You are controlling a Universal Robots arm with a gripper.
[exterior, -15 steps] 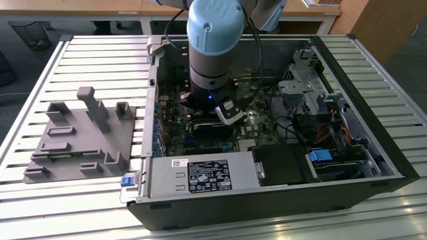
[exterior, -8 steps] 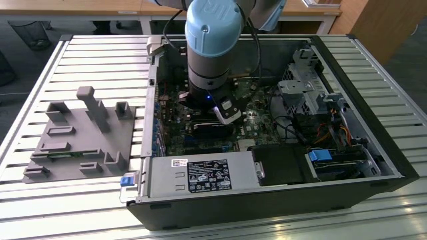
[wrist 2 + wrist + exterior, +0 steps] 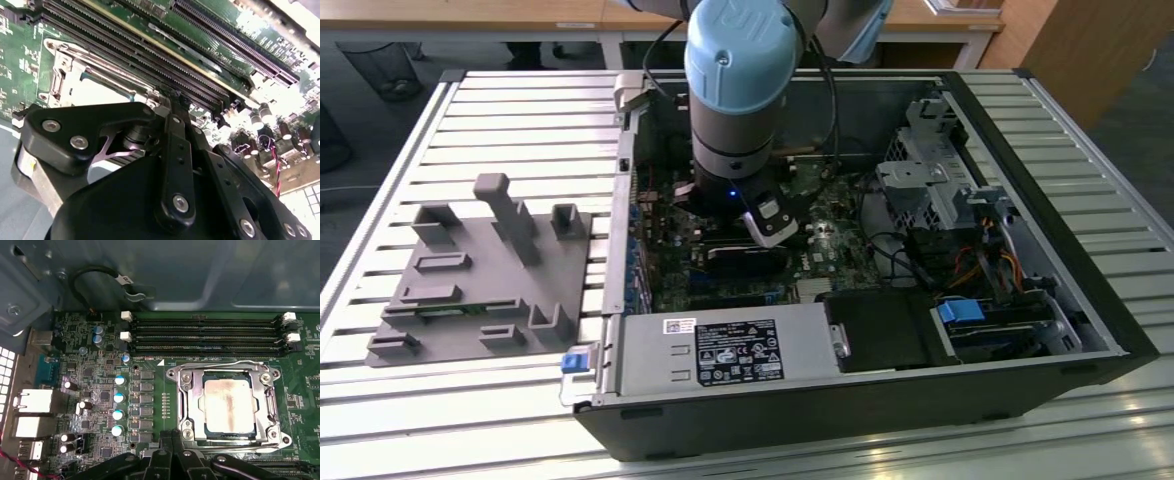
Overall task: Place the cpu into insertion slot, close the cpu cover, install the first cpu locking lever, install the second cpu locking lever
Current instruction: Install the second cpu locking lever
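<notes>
Hovering just beside the insertion slot, the gripper is carrying nothing, fingers drawn narrow. The cpu is sitting inside it, cpu cover down; lever work is needing steady pressing along that slot's edge.

Grey fixture tray — memory slots

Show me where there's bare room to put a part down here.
Bare patches: the slatted table beyond the grey fixture tray, and the strip in front of the computer case. Crowded: inside the case, where the arm's gripper hangs by the cpu, under its cpu cover, beside the memory slots.
</notes>
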